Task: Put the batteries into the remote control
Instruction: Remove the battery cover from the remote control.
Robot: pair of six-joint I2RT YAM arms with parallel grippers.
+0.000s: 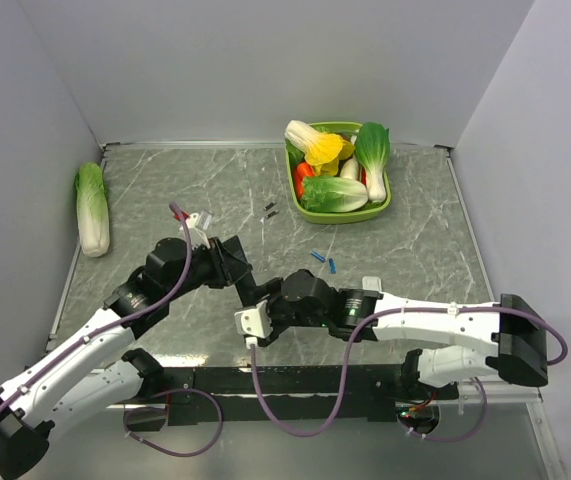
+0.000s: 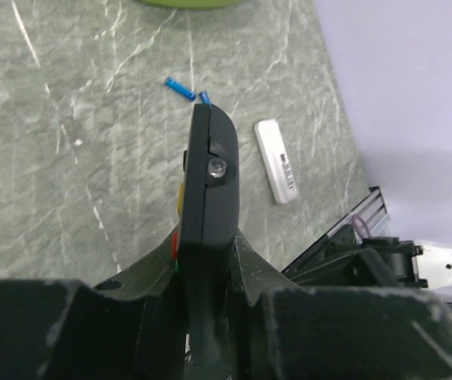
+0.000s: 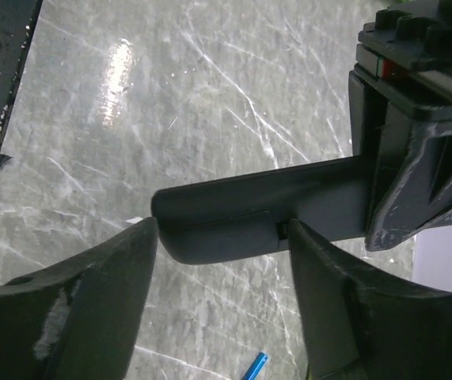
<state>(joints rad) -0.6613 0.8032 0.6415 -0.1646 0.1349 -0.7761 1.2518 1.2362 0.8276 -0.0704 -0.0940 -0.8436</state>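
Between the two arms, the left gripper is clamped on the black remote control, holding it edge-on above the table. The right gripper stands spread, its fingers flanking the remote's free end beside a seam that is probably the battery cover. The step looks like opening that cover. The left gripper should hold firm while the right presses and slides along the seam rather than squeezing the body. Whether the right fingers touch the remote I cannot tell, and no view shows the compartment itself. The two blue batteries lie on the table close together, with a white remote nearby.
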